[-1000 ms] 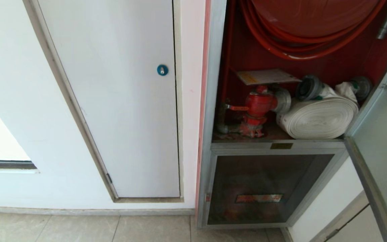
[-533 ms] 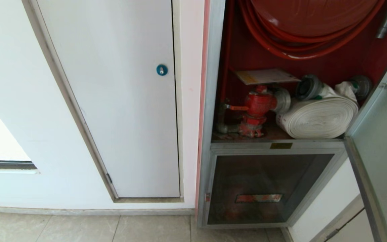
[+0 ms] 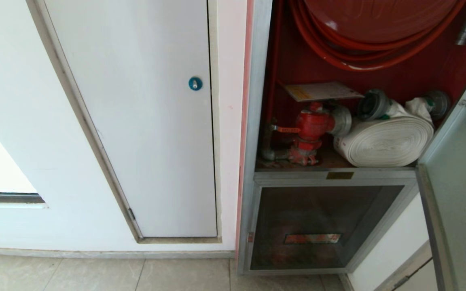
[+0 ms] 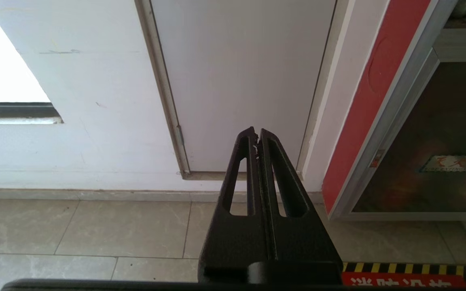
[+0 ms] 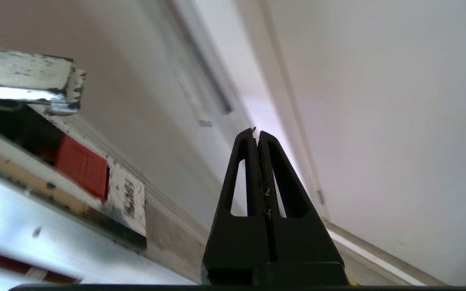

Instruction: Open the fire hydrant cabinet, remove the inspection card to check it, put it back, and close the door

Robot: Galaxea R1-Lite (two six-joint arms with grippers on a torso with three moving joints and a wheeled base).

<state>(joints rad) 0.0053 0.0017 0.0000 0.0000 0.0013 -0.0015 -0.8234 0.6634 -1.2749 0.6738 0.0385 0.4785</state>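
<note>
The fire hydrant cabinet (image 3: pixel 257 121) stands open, red inside. The inspection card (image 3: pixel 322 91) lies flat on top of the red valve (image 3: pixel 312 129), beside the white rolled hose (image 3: pixel 382 141). The door (image 3: pixel 463 161) is swung out at the right edge of the head view, with its white inner face showing. Neither gripper shows in the head view. My right gripper (image 5: pixel 256 132) is shut and empty, with a silver aluminium frame corner (image 5: pixel 26 81) close beside it and white wall beyond. My left gripper (image 4: pixel 256 133) is shut, parked low and pointing at the wall base.
A white flush panel (image 3: pixel 144 121) with a round blue lock (image 3: pixel 195 83) fills the wall left of the cabinet. The smaller lower glass panel (image 3: pixel 318 226) with a red label is closed. Beige floor tiles (image 3: pixel 95 275) run along the wall.
The door's lower edge has swung a little to the left in the head view. The card and the cabinet's contents have stayed put.
</note>
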